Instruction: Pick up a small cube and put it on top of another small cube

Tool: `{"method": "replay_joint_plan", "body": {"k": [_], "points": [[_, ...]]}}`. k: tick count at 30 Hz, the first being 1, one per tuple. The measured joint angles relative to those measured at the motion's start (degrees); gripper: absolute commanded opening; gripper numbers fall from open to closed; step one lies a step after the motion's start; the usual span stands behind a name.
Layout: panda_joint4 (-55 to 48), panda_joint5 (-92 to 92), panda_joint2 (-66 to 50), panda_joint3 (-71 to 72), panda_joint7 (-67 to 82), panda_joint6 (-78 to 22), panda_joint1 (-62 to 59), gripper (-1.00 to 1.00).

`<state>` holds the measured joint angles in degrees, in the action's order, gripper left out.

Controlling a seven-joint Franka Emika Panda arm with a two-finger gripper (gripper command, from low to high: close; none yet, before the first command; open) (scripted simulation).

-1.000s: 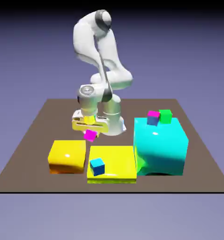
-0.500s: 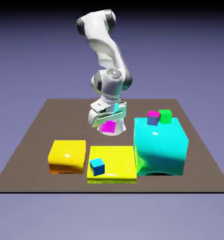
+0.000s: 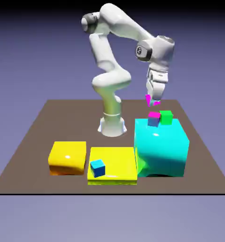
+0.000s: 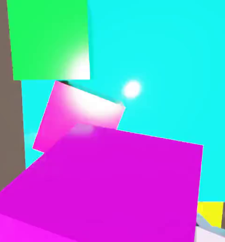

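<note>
Gripper [image 3: 153, 100] pinches the all-magenta small cube [image 3: 149, 99], held in the air just above the magenta-topped cube [image 3: 154, 117] and clear of it. That cube sits on the large cyan block [image 3: 162, 149], close beside a green cube [image 3: 166, 116].

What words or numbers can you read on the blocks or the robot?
None: no words, numbers or signs show in either view. The magenta cube, the magenta-topped cube, the green cube, the cyan block, the yellow blocks and the white arm are all plain.
</note>
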<state>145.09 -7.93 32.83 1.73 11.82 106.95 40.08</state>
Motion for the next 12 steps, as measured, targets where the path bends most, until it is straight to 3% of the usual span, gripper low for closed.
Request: {"method": "replay_joint_plan", "body": {"k": [5, 6, 8, 12], "points": [[7.2, -1.1, -2.7, -0.6, -0.7, 10.0, -0.7, -1.00], [8.2, -1.3, -3.0, -0.7, -0.8, 11.3, -0.7, 1.00], [8.2, -1.4, -3.0, -0.7, -0.8, 11.3, -0.7, 1.00], [1.0, -0.2, -0.4, -0.1, -0.1, 1.4, -0.1, 1.00]]}}
